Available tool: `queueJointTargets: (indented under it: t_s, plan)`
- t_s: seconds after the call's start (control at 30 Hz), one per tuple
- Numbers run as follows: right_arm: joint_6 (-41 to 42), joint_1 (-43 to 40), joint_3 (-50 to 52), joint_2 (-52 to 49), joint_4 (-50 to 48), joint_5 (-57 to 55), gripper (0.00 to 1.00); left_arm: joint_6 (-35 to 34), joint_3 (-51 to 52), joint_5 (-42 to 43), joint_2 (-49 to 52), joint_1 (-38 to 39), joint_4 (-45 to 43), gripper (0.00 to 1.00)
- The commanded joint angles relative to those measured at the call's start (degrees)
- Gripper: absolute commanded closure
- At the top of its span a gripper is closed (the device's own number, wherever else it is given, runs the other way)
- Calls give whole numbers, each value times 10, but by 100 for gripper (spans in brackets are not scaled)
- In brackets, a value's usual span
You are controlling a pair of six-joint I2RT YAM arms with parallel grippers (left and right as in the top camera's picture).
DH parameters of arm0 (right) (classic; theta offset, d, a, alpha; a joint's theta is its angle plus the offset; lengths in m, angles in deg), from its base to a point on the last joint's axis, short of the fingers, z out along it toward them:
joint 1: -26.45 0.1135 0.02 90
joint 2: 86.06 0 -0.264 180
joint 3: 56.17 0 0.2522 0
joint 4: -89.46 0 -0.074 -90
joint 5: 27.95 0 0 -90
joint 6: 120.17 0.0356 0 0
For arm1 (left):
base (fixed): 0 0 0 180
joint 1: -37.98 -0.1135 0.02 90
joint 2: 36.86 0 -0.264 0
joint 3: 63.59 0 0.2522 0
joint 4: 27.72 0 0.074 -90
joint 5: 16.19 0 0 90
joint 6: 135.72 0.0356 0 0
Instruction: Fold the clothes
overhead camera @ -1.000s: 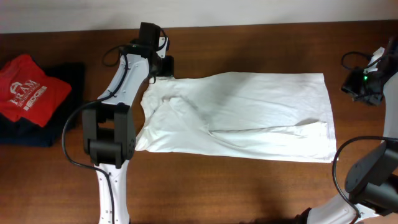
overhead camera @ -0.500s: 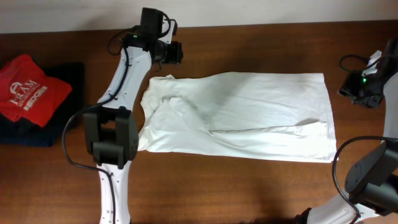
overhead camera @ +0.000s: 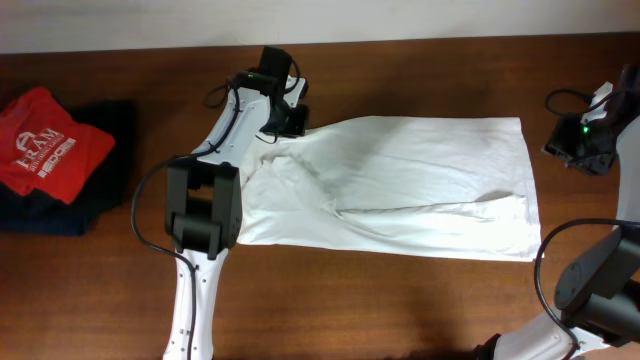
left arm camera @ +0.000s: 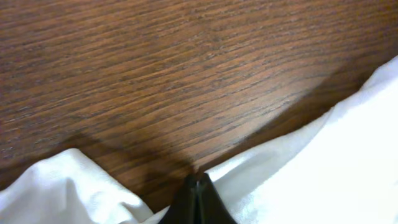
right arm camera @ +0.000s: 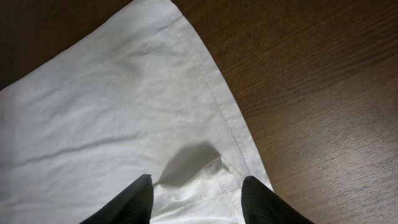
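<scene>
The white T-shirt (overhead camera: 400, 180) lies spread flat across the middle of the wooden table, wrinkled near its left end. My left gripper (overhead camera: 290, 122) sits at the shirt's upper left edge. In the left wrist view its black fingers (left arm camera: 198, 180) are pressed together, with white fabric (left arm camera: 348, 143) bunched on both sides, so it is shut on that edge. My right gripper (overhead camera: 575, 140) hovers just off the shirt's far right edge. It stands open (right arm camera: 196, 193) over the hemmed corner (right arm camera: 230, 137), holding nothing. The left arm hides part of the shirt's left side.
A red shirt with white lettering (overhead camera: 45, 140) lies on a dark folded garment (overhead camera: 100, 125) at the table's far left. A black cable (overhead camera: 560, 95) loops near the right arm. The table's back edge meets a pale wall (overhead camera: 400, 20).
My left arm has swung right and come down from behind the shirt onto its upper left edge, and its jaws have gone from open to shut. The right gripper has barely moved.
</scene>
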State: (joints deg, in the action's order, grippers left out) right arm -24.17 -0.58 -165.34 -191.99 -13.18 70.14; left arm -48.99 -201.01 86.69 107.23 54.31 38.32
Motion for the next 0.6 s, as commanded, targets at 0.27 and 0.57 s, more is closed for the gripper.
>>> queueJointTargets:
  t_s: [0.27, 0.57]
  plan:
    - [-2, 0, -6, 5, 0, -12, 50, -1, -141, -16, 3, 0, 51, 100]
    - [-58, 51, -5, -111, -176, -5, 45, -1, -141, -67, 3, 0, 82, 100]
